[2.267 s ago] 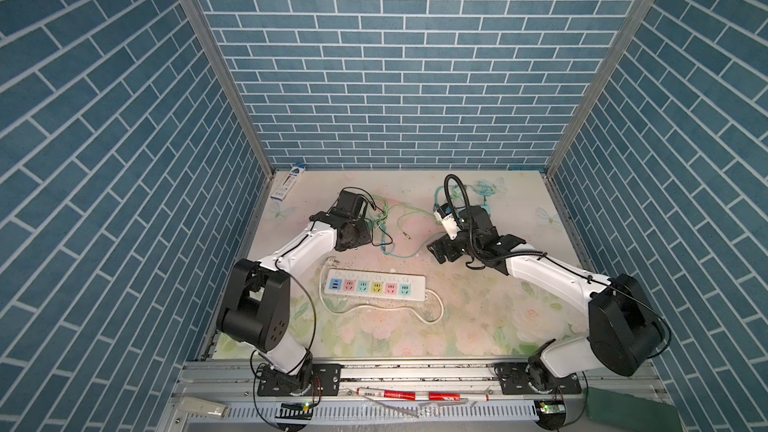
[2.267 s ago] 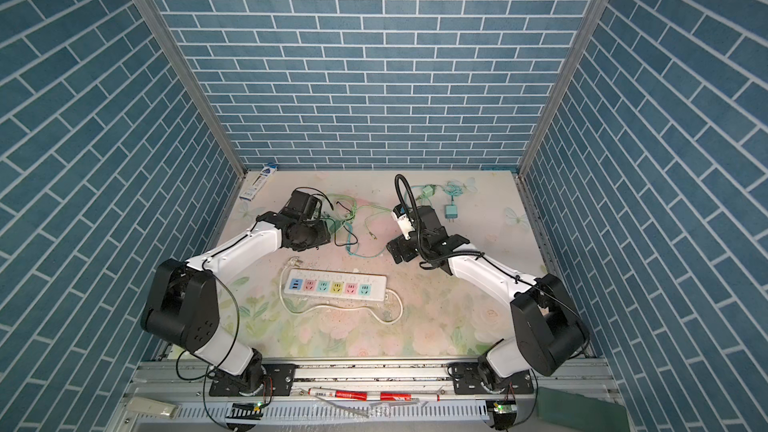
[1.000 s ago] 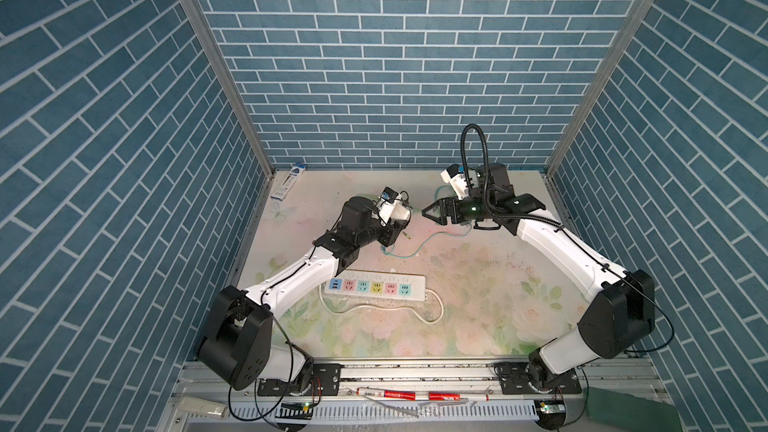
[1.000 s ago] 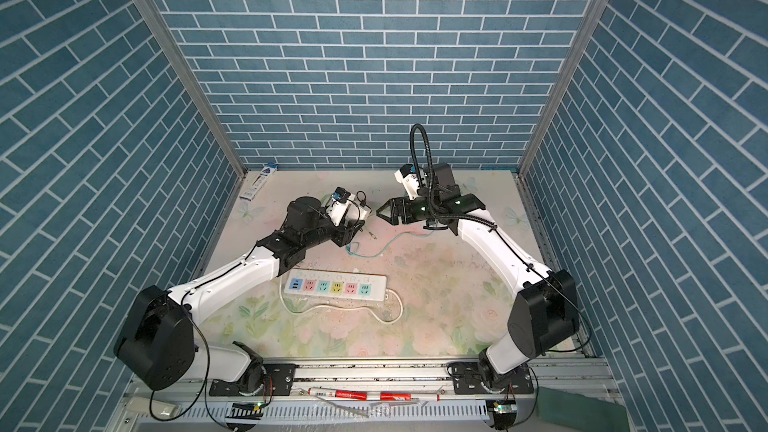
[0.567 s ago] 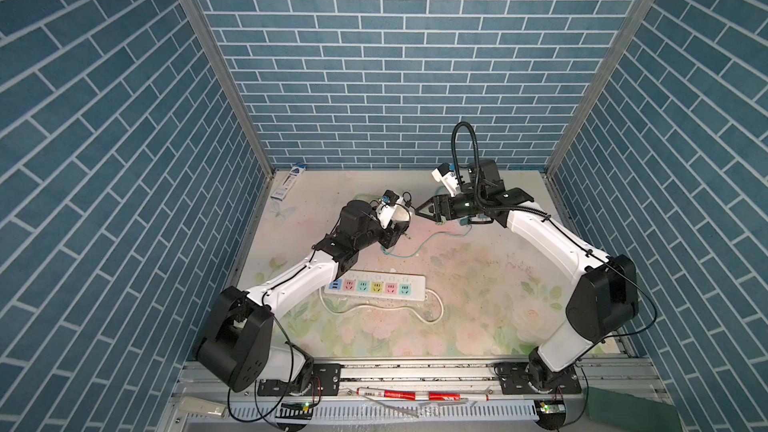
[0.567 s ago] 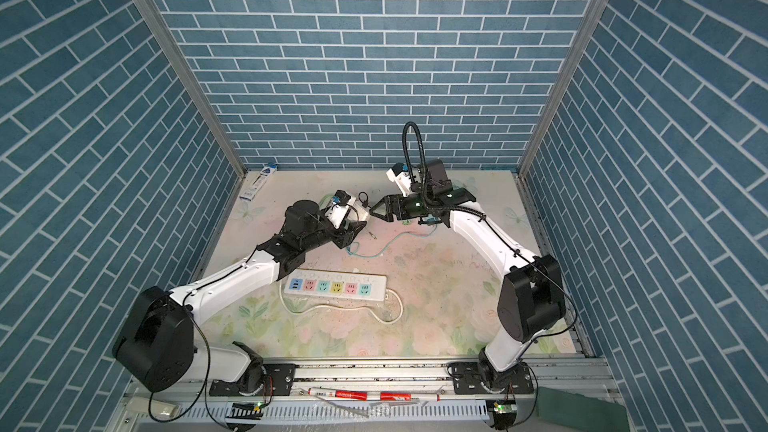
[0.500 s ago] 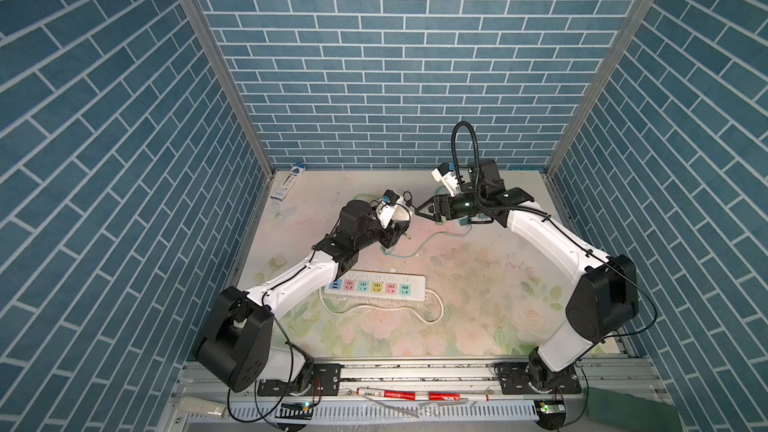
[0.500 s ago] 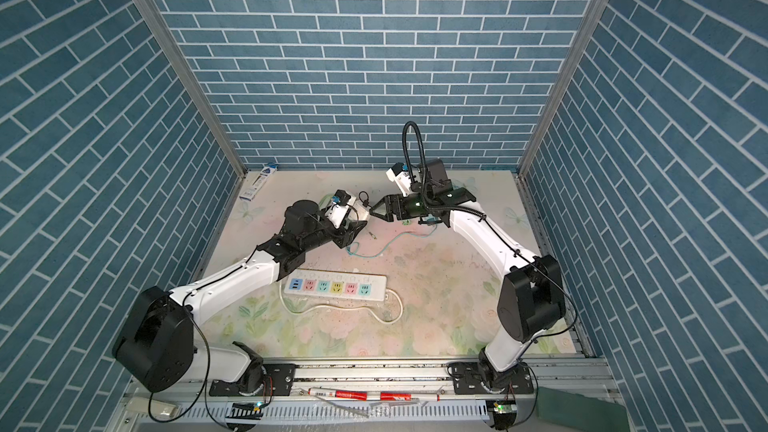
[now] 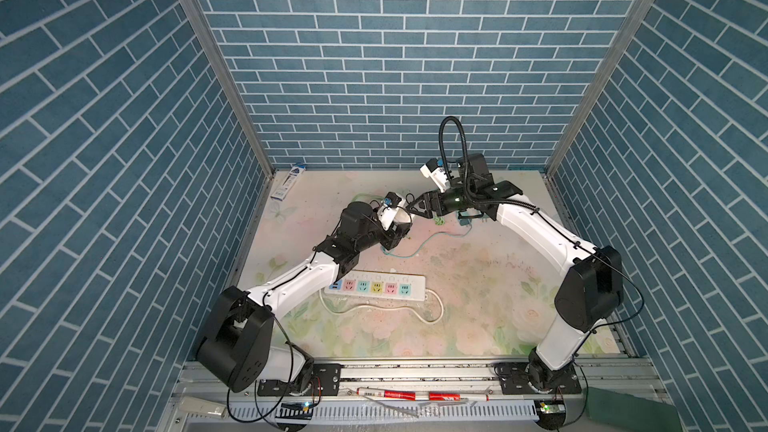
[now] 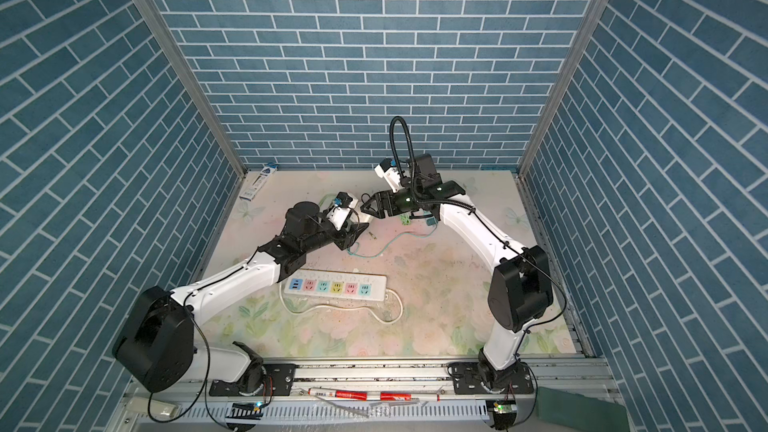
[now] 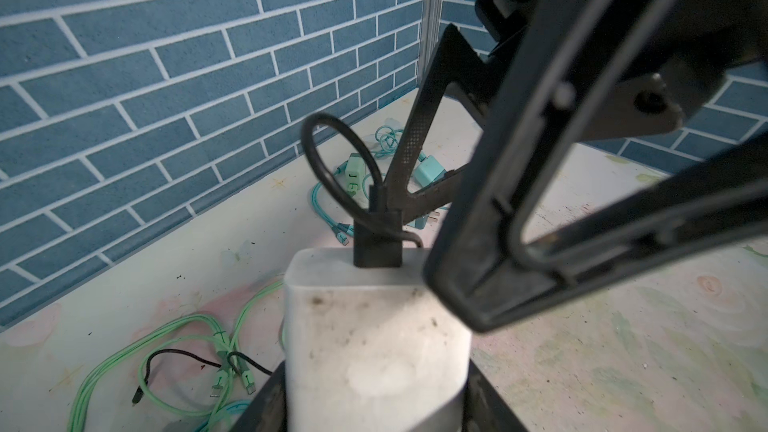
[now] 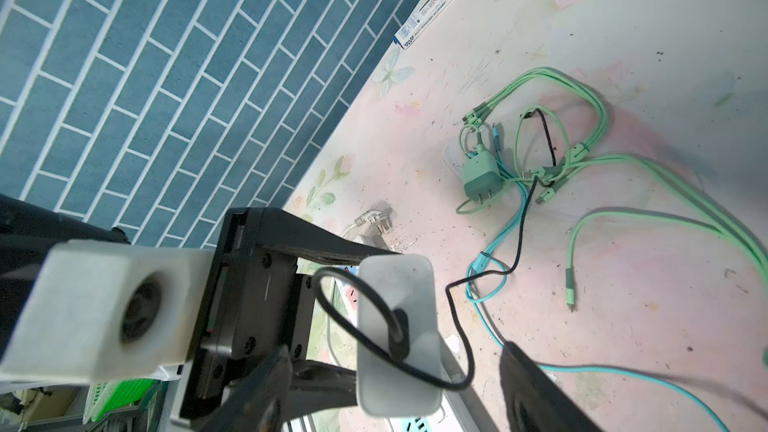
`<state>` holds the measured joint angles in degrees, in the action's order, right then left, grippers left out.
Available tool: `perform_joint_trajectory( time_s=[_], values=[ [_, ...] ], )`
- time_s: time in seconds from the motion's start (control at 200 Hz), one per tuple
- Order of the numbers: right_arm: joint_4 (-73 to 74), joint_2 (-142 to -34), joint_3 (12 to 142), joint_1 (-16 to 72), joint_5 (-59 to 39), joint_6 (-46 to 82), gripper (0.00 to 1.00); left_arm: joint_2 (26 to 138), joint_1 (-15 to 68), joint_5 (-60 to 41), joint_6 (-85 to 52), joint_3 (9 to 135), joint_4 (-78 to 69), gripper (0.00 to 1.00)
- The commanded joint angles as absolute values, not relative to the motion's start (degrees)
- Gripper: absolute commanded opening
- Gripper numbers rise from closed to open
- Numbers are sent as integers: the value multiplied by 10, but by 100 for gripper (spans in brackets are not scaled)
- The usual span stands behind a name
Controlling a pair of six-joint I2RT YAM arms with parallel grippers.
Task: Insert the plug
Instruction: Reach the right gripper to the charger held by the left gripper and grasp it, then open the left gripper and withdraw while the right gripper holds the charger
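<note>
Left pincer point(image 9: 397, 227) pinches the white charger plug point(image 11: 374, 338); right pincer point(image 9: 417, 209) is spread around its cabled end.

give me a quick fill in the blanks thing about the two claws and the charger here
1. The left claw is shut on a ___ charger.
2. The right claw faces that charger with its jaws ___.
3. The cable connector plugged into the charger is ___ in colour.

Missing words: white; open; black
</note>
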<state>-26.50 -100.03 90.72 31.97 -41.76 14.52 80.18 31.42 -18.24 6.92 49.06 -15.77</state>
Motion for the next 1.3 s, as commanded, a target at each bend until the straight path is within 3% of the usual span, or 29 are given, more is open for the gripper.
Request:
perform_joint_trajectory(
  time_s=[0.0,0.6,0.995,1.295],
  values=[
    [-299,-1013,947,329,-408,108,77,781,317,-194,78,483,-184,42],
    [-354,-1049,982,349,-413,76,71,766,318,-193,93,462,-200,41],
    [-366,-1063,1002,350,-427,69,59,762,320,-191,98,452,-203,41],
    [-366,-1061,995,352,-429,66,56,763,320,-193,98,454,-205,41]
  ],
)
